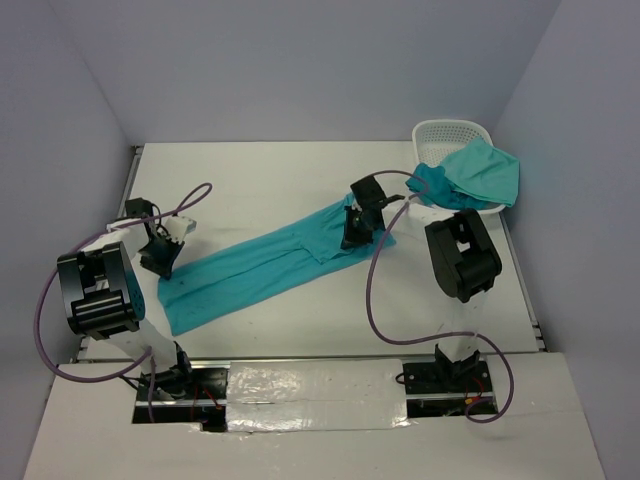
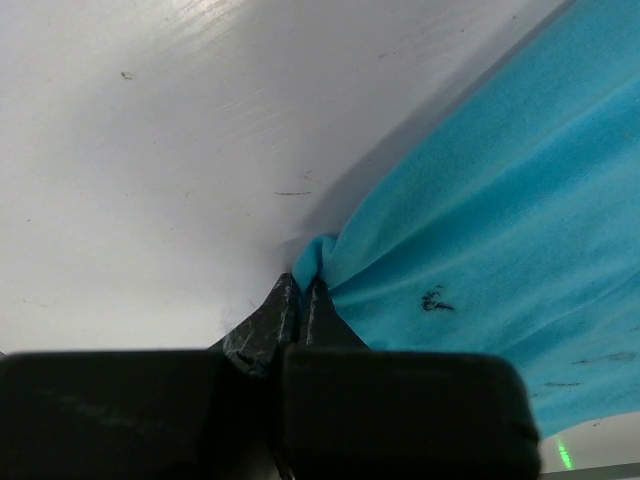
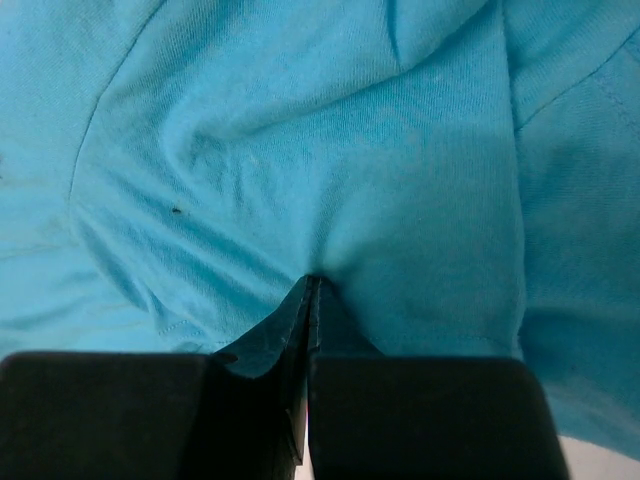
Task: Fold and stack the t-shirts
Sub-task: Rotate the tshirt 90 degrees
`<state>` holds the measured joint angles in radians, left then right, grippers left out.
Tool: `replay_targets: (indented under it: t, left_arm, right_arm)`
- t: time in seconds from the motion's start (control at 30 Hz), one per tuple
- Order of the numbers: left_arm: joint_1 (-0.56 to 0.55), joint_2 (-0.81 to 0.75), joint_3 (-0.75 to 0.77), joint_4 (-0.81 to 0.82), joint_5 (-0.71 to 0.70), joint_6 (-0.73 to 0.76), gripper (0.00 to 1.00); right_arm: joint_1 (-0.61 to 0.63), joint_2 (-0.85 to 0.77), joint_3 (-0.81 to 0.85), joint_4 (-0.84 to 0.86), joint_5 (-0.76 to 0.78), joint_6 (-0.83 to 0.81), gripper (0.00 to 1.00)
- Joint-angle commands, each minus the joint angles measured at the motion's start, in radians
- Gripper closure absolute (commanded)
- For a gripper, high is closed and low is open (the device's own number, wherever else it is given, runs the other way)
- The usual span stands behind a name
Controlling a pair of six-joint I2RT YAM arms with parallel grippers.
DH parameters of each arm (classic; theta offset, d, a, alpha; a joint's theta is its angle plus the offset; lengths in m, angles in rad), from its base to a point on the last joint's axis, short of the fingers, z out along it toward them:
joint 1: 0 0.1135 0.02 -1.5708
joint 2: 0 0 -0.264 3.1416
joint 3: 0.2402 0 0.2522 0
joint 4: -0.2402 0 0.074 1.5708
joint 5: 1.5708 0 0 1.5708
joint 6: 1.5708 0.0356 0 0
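Jaws of the left gripper (image 1: 160, 262) are clamping the left end of the long turquoise cotton t-shirt (image 1: 270, 262); the right gripper (image 1: 355, 238) is pinching its right end (likewise closed on cloth).

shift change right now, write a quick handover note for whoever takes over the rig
Left gripper: shut on the near-left end of the teal t-shirt.
Right gripper: shut on its far-right end.
That shirt lies stretched in a long strip across the table. A second teal shirt hangs out of the white basket.
Done: lengthwise fold of this shirt, no stack.
Left: finish folding this one, then fold the second, and stack both.
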<state>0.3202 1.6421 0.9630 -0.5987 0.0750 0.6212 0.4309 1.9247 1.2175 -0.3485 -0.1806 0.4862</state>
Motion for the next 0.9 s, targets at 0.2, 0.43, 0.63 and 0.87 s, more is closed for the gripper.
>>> replay_targets:
  t: [0.2,0.43,0.63,0.87]
  left_arm:
    - [0.008,0.010,-0.014,-0.027,-0.009,0.006,1.00]
    - [0.007,-0.001,-0.014,-0.015,-0.004,-0.008,1.00]
    - [0.006,-0.014,-0.023,-0.018,-0.001,-0.008,1.00]
    - [0.008,-0.027,-0.035,-0.038,-0.011,0.005,1.00]
  right_arm:
    - [-0.030,-0.056,0.126,-0.112,0.050,-0.035,0.82]
    - [-0.112,-0.223,0.056,-0.167,0.044,0.020,0.42]
    - [-0.214,-0.222,-0.107,-0.100,0.018,0.132,0.35]
    - [-0.236,-0.089,-0.055,-0.047,0.001,0.141,0.34]
